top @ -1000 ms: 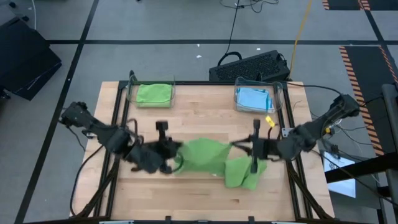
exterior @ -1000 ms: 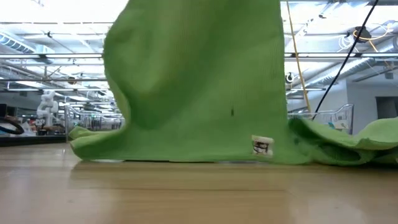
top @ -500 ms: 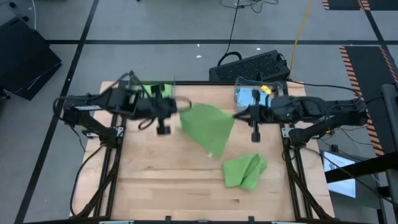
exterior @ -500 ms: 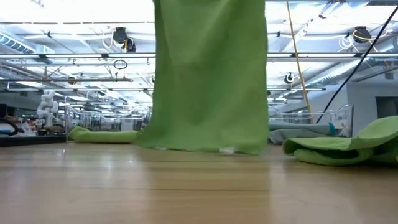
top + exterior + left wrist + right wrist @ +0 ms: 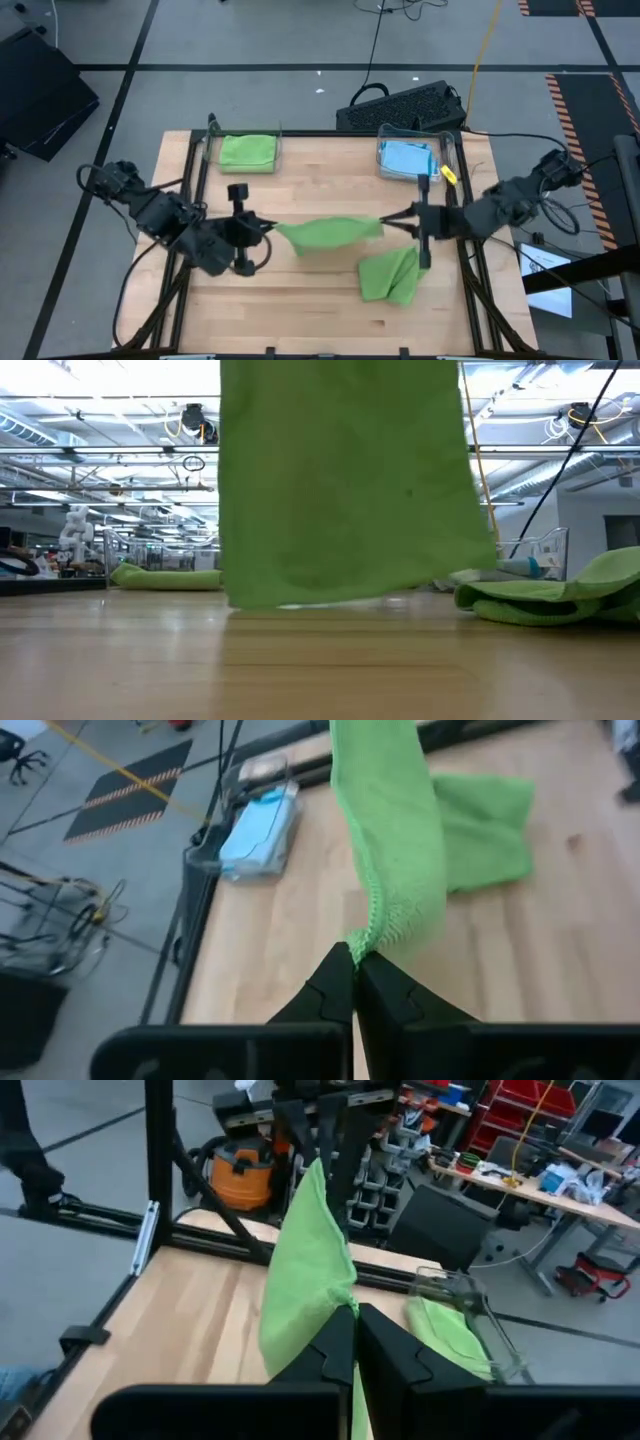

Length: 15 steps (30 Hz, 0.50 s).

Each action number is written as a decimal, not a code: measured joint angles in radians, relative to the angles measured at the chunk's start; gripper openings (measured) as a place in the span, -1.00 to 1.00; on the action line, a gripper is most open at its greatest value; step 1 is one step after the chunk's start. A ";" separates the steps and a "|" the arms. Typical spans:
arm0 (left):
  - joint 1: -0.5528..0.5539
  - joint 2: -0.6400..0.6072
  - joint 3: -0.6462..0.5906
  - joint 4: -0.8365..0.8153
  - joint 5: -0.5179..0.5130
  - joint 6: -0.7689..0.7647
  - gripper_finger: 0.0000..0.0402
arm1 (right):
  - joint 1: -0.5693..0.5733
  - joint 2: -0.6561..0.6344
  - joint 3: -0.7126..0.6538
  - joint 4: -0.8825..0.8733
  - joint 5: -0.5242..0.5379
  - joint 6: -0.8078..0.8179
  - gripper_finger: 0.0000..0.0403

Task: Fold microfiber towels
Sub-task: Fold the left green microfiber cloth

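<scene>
Workshop floor all round: grey tiles, hazard striping at one side, a black case (image 5: 402, 103) beyond the far table edge. Wooden table (image 5: 300, 300) framed in black rail, carrying two clear bins at the far edge: left bin (image 5: 244, 150) with a folded green cloth, right bin (image 5: 412, 157) with light blue cloths.

Change since half a second ago: both arms pulled back from the far edge toward mid-table. Green towel (image 5: 327, 233), then raised as a hanging sheet near the bins, now stretched between the two grippers over the table centre. One second ago, hem trailing on the wood; now, in the low view, lower hem (image 5: 340, 600) just at or barely above the boards, contact not clear.

Left gripper (image 5: 355, 982): fingers pressed together, pinching one top corner of the green towel. Right gripper (image 5: 352, 1342): fingers pressed together, pinching the opposite corner.

Second green towel (image 5: 393, 275): crumpled on the table near the right arm, just beside the hanging one, not yet folded.

Meaning for the task: towel shaken out and held taut at both corners, judged ready for laying flat on open wood. First fold not yet made.

Background in the low view: racks, ceiling lights, distant benches.
</scene>
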 joint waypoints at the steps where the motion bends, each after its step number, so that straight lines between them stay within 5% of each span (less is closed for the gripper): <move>1: -0.015 0.000 0.000 0.011 -0.008 -0.013 -0.98 | 0.022 0.018 0.015 -0.001 0.017 0.010 -0.99; 10: -0.135 0.000 0.007 0.176 -0.031 0.154 -0.98 | 0.173 0.223 0.212 -0.017 0.089 -0.050 -0.99; 15: -0.157 -0.004 0.069 0.111 -0.176 0.179 -0.99 | 0.157 0.229 0.290 -0.112 0.091 -0.072 -0.99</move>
